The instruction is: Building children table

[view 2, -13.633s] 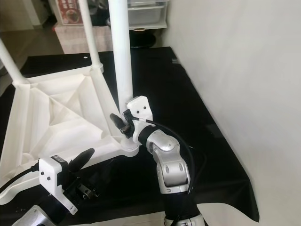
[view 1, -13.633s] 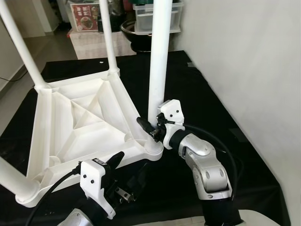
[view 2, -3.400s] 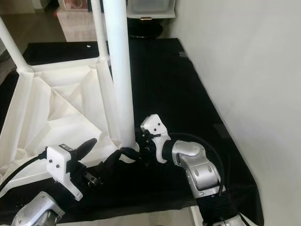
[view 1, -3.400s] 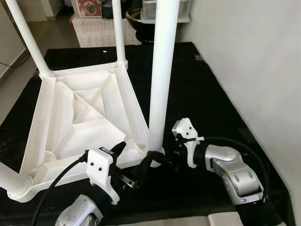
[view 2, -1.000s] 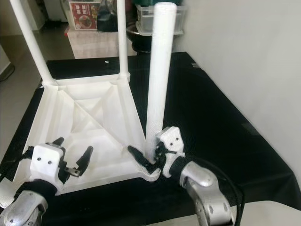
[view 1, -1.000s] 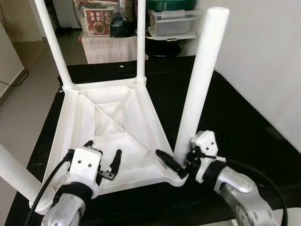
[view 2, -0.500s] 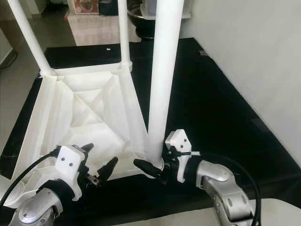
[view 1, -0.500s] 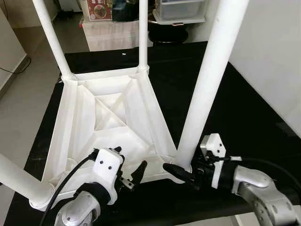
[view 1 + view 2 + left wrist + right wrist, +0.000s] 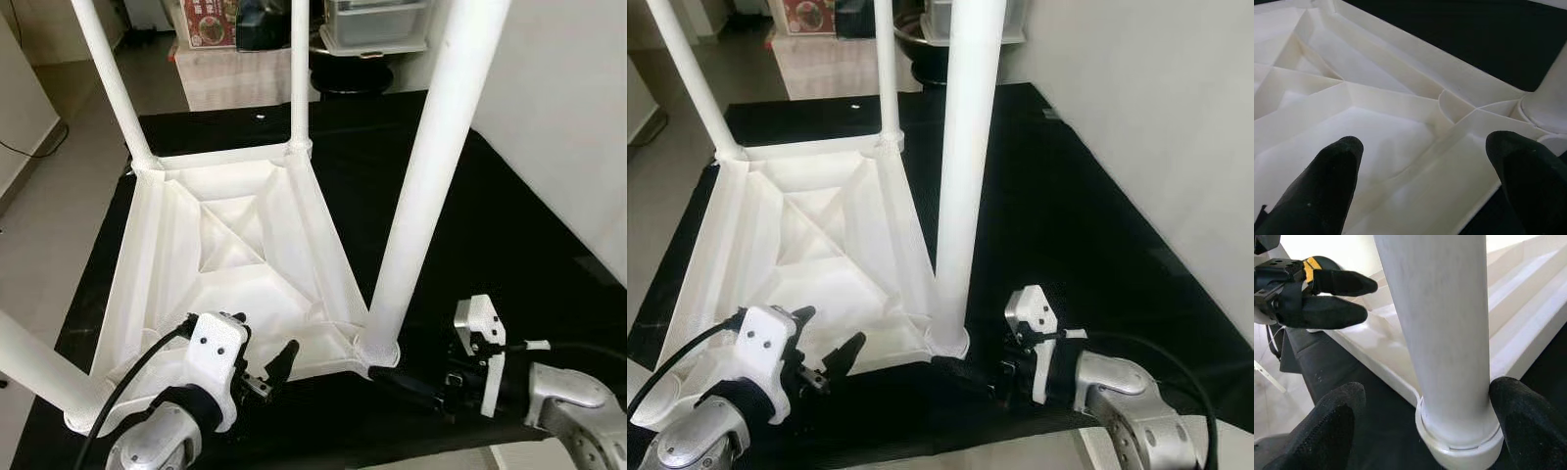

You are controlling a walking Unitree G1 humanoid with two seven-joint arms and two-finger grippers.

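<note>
A white plastic children's table [image 9: 235,245] lies upside down on a black cloth, its legs pointing up. The near right leg [image 9: 431,166] stands in its corner socket [image 9: 377,348]. My right gripper [image 9: 411,384] is open, above the cloth just right of that socket. In the right wrist view the leg's base [image 9: 1459,431] sits between its spread fingers [image 9: 1327,426], apart from both. My left gripper [image 9: 266,369] is open at the table's near edge and holds nothing. Its fingertips [image 9: 1332,171] hover over the ribbed underside [image 9: 1400,112].
A white wall [image 9: 568,117] runs along the right side. The black cloth [image 9: 509,235] ends close to my body. Beyond the far edge stand storage boxes [image 9: 377,20] and a dark bowl [image 9: 348,73] on the tiled floor. Another table leg [image 9: 29,367] slants out at near left.
My right gripper has drawn back from the near right leg's base, away to the right and lower over the cloth. The left gripper stays near the table's edge.
</note>
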